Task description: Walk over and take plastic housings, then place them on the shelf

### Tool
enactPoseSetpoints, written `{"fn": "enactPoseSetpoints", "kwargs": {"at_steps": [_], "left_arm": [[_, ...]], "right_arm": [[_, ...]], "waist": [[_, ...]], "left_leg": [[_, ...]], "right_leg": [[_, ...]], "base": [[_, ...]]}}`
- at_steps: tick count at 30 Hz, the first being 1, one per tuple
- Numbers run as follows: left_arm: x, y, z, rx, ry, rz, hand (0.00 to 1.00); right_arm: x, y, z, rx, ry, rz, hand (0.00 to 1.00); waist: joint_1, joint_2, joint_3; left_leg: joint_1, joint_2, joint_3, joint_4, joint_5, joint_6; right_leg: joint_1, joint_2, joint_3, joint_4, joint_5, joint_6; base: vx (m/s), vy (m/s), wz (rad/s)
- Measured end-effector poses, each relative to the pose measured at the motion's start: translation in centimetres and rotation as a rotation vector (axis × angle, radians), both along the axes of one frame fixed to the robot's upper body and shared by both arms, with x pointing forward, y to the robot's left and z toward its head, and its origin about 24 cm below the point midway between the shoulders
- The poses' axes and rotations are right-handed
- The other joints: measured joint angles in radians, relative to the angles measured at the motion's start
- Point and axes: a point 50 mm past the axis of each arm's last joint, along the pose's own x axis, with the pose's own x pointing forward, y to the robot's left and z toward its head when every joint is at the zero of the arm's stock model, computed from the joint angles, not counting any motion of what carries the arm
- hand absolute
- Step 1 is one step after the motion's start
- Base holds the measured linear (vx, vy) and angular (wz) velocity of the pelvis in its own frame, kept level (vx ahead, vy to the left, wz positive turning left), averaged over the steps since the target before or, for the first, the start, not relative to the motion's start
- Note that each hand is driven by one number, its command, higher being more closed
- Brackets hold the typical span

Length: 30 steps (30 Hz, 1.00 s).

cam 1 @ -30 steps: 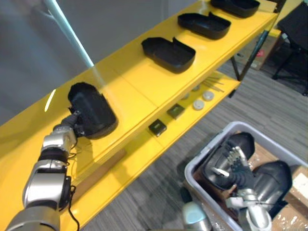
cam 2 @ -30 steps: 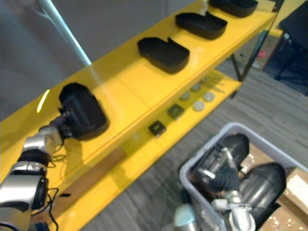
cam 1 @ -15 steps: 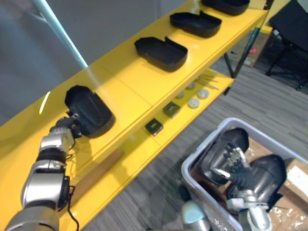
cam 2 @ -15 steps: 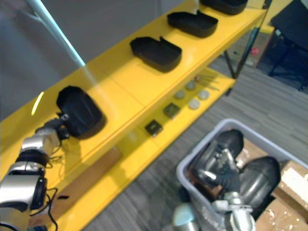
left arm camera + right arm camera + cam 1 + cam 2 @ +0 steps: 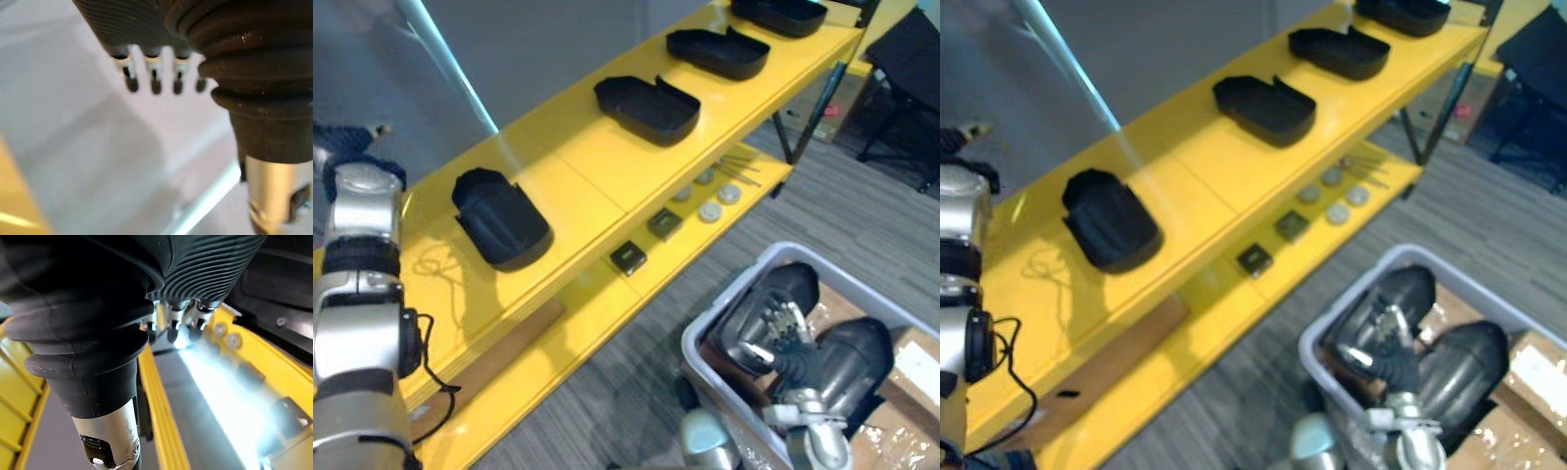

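Several black plastic housings lie in a row on the yellow shelf (image 5: 578, 166); the nearest one (image 5: 501, 217) sits free, open side up. My left hand (image 5: 352, 162) is raised to the left of it, well apart, its fingers (image 5: 154, 78) straight and empty before a grey wall. My right hand (image 5: 788, 338) hovers with open fingers above a dark housing (image 5: 773, 294) inside the grey bin (image 5: 705, 338). A second housing (image 5: 852, 357) lies beside it in the bin.
The lower shelf carries two small black squares (image 5: 628, 258), round discs (image 5: 710, 211) and thin rods (image 5: 739, 166). A wooden board (image 5: 499, 348) leans low on the left. Cardboard (image 5: 913, 377) lies beside the bin, and a dark chair (image 5: 906, 59) stands at the far right.
My left hand has let go of the nearest housing and risen up and to the left. The housing stays on the shelf. My right hand has stayed above the bin.
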Motion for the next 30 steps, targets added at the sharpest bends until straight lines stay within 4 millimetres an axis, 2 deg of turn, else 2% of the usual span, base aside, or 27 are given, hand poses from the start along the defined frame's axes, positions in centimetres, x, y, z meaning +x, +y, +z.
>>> {"fn": "enactPoseSetpoints", "kwargs": {"at_steps": [5,8,11,12,14,16,17,18,24,28,30], "left_arm": [[-0.2,-0.8,1.1,0.062,-0.145,-0.033,0.0],[0.0,-3.1,0.8,0.063,-0.276,-0.149,0.0],[-1.0,-5.4,-2.9,-0.018,-0.396,-0.282,0.0],[-2.1,-6.2,-5.1,-0.086,-0.45,-0.325,0.0],[-4.7,-7.6,-8.1,-0.164,-0.527,-0.369,0.0],[-7.2,-8.0,-9.4,-0.195,-0.593,-0.367,0.0],[-10.1,-8.0,-10.2,-0.209,-0.657,-0.343,0.0],[-16.7,-10.0,-10.3,-0.052,-0.67,-0.44,0.0],[-16.8,-10.1,-10.6,-0.076,-0.674,-0.429,0.0],[-17.2,-10.2,-11.7,-0.126,-0.649,-0.415,0.0],[-17.9,-9.6,-12.6,-0.155,-0.619,-0.345,0.0]], "right_arm": [[0.4,-0.1,0.8,-0.023,-0.066,-0.078,0.0],[1.1,-0.1,1.4,0.0,-0.109,-0.087,0.0],[2.2,0.4,2.2,-0.007,-0.162,-0.114,0.0],[2.4,0.4,2.6,-0.033,-0.18,-0.14,0.0],[2.5,0.0,3.3,-0.054,-0.214,-0.202,0.0],[2.5,-0.5,3.7,-0.059,-0.239,-0.256,0.0],[2.5,-1.2,4.5,-0.064,-0.275,-0.289,0.0],[2.8,-3.3,7.3,-0.095,-0.385,-0.421,0.0],[2.8,-3.3,7.2,-0.085,-0.381,-0.413,0.0],[3.0,-3.4,6.6,0.053,-0.356,-0.362,0.0],[4.0,-3.3,6.2,0.156,-0.347,-0.294,0.0]], "waist": [[0.01,-0.01,-0.013],[0.035,-0.018,-0.025],[0.08,-0.02,-0.066],[0.096,-0.022,-0.08],[0.125,-0.03,-0.095],[0.159,-0.039,-0.101],[0.191,-0.047,-0.108],[0.271,-0.092,-0.165],[0.273,-0.092,-0.161],[0.276,-0.101,-0.154],[0.29,-0.104,-0.137]], "left_leg": [[0.011,-0.003,-0.01,-0.019,0.001,-0.001],[0.012,-0.004,-0.044,-0.023,0.002,-0.003],[0.01,-0.009,-0.069,-0.038,0.011,-0.002],[0.01,-0.012,-0.088,-0.046,0.019,0.001],[0.013,-0.018,-0.138,-0.077,0.041,0.004],[0.015,-0.019,-0.163,-0.09,0.05,0.003],[0.011,-0.021,-0.183,-0.091,0.056,0.006],[0.029,-0.036,-0.247,-0.139,0.087,0.007],[0.026,-0.037,-0.253,-0.139,0.087,0.007],[0.009,-0.038,-0.275,-0.134,0.087,0.007],[0.005,-0.037,-0.279,-0.128,0.087,0.007]], "right_leg": [[0.027,-0.003,-0.019,-0.027,0.013,0.0],[0.045,-0.01,-0.049,-0.028,0.012,-0.002],[0.051,-0.016,-0.074,-0.028,0.01,-0.003],[0.058,-0.016,-0.097,-0.028,0.01,-0.003],[0.076,-0.017,-0.144,-0.028,0.01,-0.003],[0.086,-0.02,-0.165,-0.028,0.01,-0.003],[0.094,-0.025,-0.185,-0.029,0.01,-0.003],[0.139,-0.047,-0.262,-0.029,-0.029,0.014],[0.14,-0.05,-0.275,-0.029,-0.029,0.014],[0.138,-0.06,-0.299,-0.029,-0.031,0.015],[0.139,-0.062,-0.308,-0.029,-0.032,0.015]], "base": [[-0.05,-0.004,0.12],[-0.05,-0.003,0.29],[-0.05,-0.01,0.24],[-0.03,-0.018,0.38],[-0.04,-0.025,0.64],[-0.06,-0.006,0.49],[-0.05,-0.003,0.31],[-0.04,-0.004,0.22],[0.0,0.0,0.03],[0.0,0.004,0.15],[-0.01,0.003,0.08]]}}
